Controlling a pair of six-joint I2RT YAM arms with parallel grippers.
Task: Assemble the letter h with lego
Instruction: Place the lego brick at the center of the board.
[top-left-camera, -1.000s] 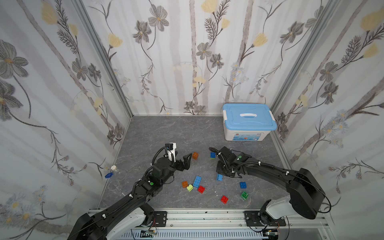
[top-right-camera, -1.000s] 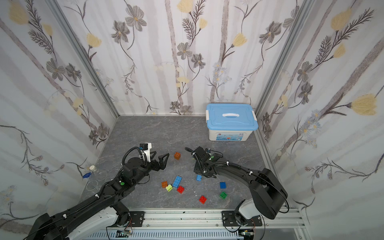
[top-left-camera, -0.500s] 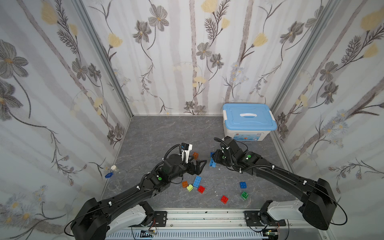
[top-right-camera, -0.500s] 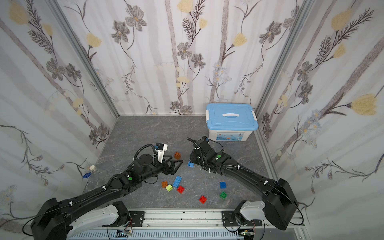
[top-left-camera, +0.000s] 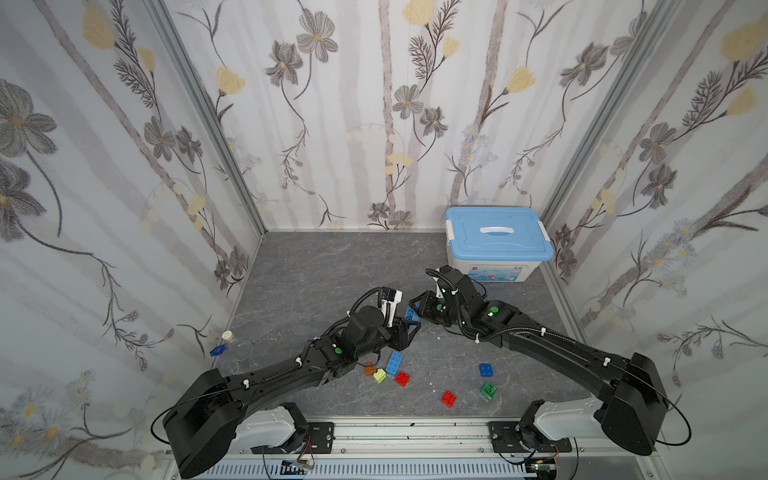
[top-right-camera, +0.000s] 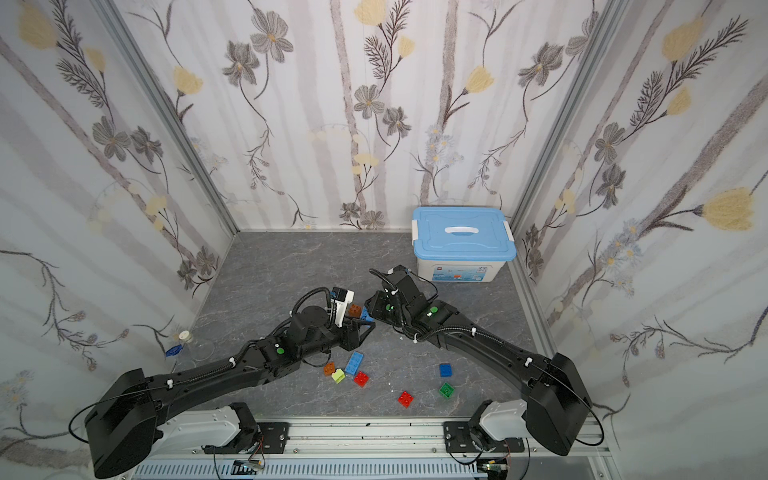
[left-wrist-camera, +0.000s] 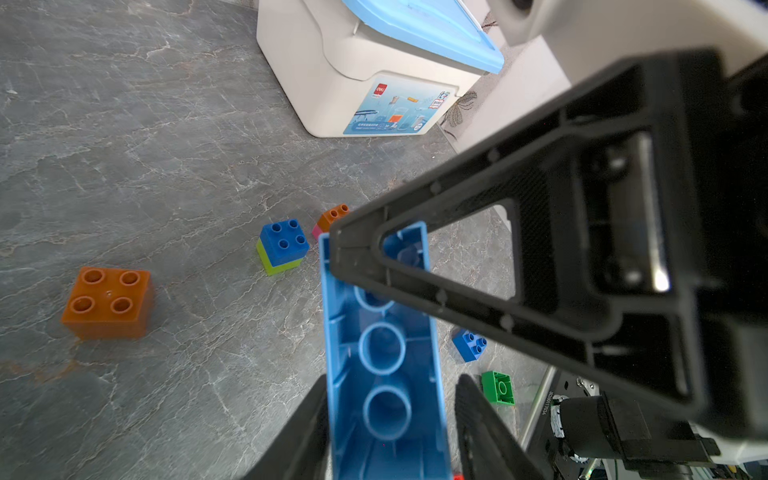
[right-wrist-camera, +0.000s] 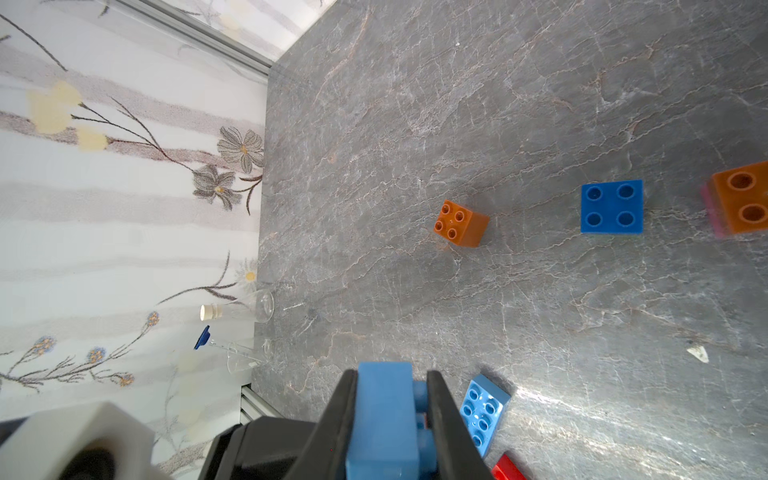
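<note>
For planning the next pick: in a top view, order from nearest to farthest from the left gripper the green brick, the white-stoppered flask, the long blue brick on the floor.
From the left gripper:
1. Long blue brick, close, toward the base.
2. Green brick, front right.
3. White-stoppered flask, by the left wall.

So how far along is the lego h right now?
Early. Done: only a blue-on-lime stack and an orange-on-pink stack; no h shape yet. In hand: the right gripper holds a long light-blue brick, with the left gripper flanking its other end. Left: loose bricks such as the red brick lie scattered on the floor.
</note>
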